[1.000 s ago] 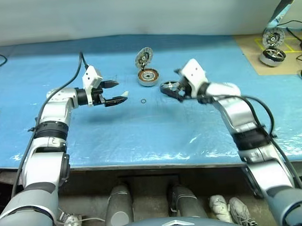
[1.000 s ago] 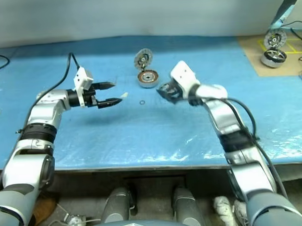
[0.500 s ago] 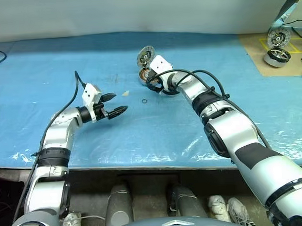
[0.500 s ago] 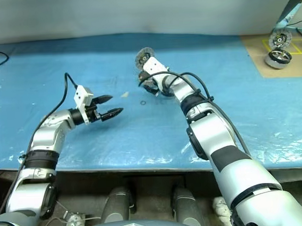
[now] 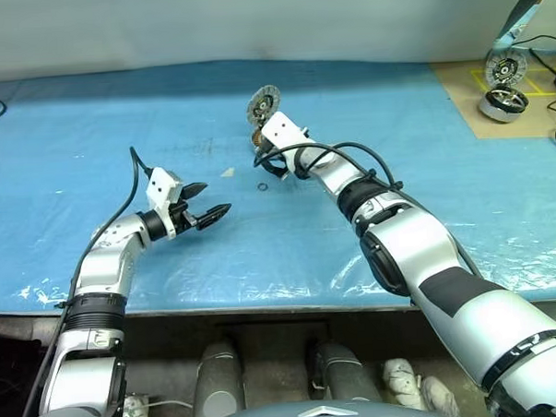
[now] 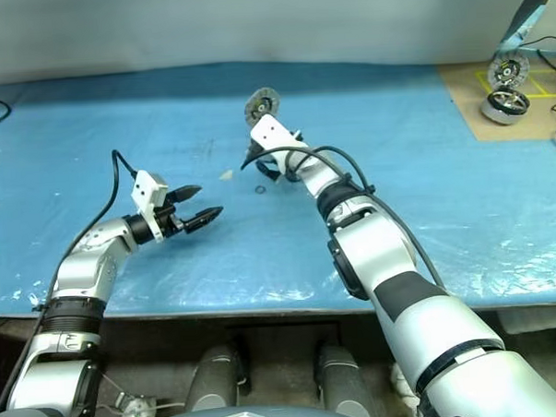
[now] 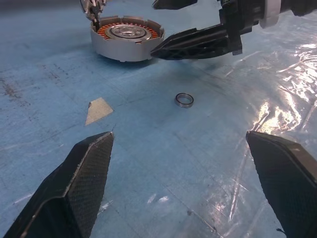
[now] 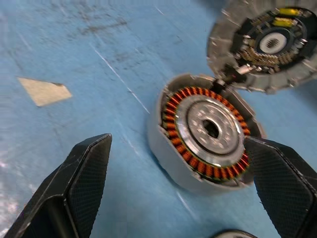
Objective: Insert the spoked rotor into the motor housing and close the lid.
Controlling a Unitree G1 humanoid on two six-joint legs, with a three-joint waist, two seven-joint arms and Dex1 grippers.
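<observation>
Right wrist view: motor housing (image 8: 205, 131) copper-ringed, lid (image 8: 265, 42) raised; both pincers agape.

In the head views the right gripper (image 5: 268, 159) and its wrist block cover most of the motor housing (image 8: 205, 131), so its base and how it sits on the blue table cover (image 5: 117, 114) cannot be read there. In the right wrist view the lid (image 8: 265, 42) is cut off by the picture's edge and blurred, and a dark rounded rim (image 8: 233, 233) is cropped too short to identify. The small ring (image 7: 184, 99) is too tiny to tell apart in detail.
</observation>
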